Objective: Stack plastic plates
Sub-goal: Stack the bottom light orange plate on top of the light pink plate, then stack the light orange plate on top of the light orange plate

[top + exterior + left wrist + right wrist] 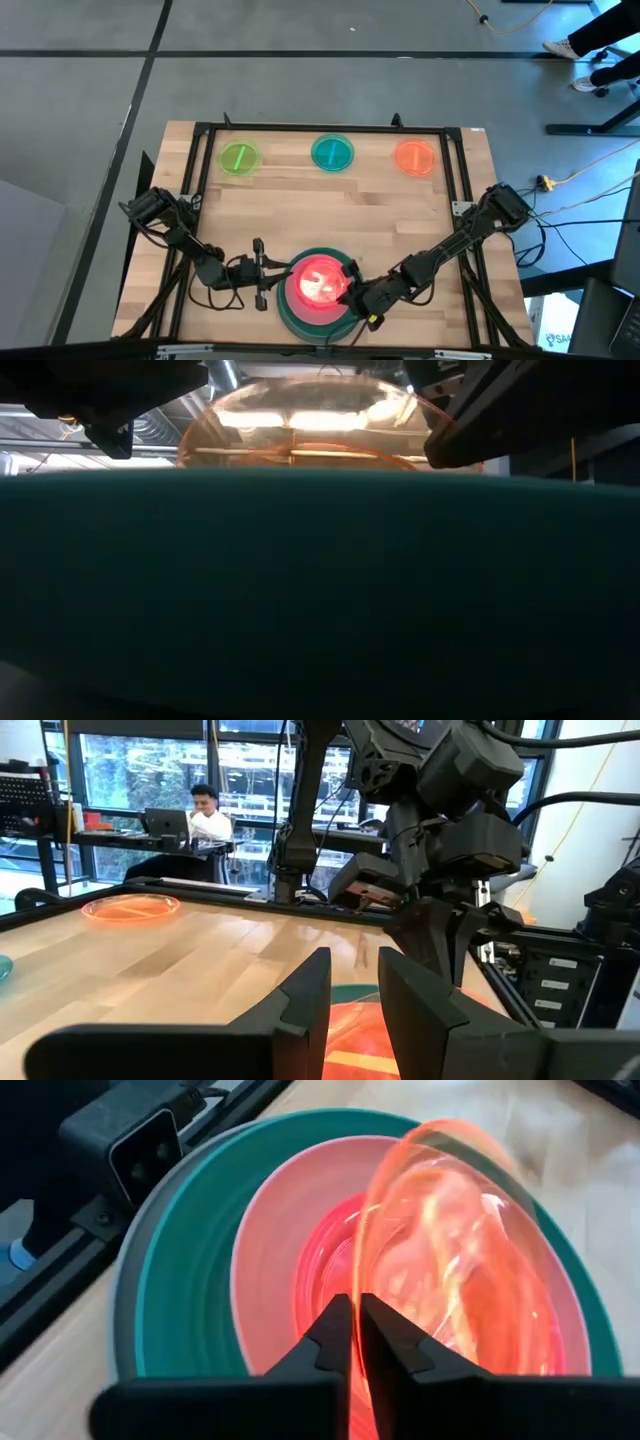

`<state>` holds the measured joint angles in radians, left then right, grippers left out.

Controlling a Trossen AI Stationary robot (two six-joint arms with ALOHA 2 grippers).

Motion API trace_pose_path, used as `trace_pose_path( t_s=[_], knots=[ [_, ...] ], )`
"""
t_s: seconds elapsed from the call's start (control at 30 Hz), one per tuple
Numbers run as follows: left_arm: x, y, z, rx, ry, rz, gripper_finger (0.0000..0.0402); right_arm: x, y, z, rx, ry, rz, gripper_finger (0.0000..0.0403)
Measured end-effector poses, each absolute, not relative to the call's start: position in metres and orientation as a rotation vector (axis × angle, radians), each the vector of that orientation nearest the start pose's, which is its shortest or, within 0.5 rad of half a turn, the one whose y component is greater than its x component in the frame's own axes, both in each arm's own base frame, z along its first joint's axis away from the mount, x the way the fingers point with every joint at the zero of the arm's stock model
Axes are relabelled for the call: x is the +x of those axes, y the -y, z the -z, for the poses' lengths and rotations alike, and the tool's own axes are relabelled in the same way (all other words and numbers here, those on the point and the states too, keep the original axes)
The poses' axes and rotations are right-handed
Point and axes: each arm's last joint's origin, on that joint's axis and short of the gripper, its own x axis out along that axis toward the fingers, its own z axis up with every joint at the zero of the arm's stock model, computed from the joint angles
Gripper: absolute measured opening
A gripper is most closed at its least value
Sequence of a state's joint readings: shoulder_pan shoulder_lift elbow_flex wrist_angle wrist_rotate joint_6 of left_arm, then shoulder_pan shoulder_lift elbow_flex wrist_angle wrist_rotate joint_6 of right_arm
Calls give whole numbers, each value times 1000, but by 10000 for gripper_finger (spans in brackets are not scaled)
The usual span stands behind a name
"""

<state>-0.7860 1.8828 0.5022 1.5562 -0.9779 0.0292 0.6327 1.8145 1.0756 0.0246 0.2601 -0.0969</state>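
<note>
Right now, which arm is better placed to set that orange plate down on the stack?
The right arm, I'd say. Its gripper is already shut on the tilted translucent orange plate directly above the stack. The left gripper waits beside the stack, fingers apart, holding nothing.

A wooden table [300,215] edged by a black metal frame [325,129] stands on grey floor; beyond it, a seated person [205,815] works at a laptop [165,821] before tall windows [140,765]
</note>
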Motion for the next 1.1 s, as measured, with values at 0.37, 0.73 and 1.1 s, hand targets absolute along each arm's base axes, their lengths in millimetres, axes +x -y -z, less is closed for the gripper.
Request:
trace_pose_path(
  t_s=[0.37, 0.73, 1.1],
  knots=[
    [221, 187, -140, -106, 109, -193, 80, 311, -220, -191, -376, -669, -385, 137],
    [243, 188, -143, -140, 100, -27, 80, 287, -202, -245, -339, -841, -317, 144],
    [299, 206, -150, -16, -195, -52, 80, 232, -141, -250, -314, -934, 11, 131]
  ],
)
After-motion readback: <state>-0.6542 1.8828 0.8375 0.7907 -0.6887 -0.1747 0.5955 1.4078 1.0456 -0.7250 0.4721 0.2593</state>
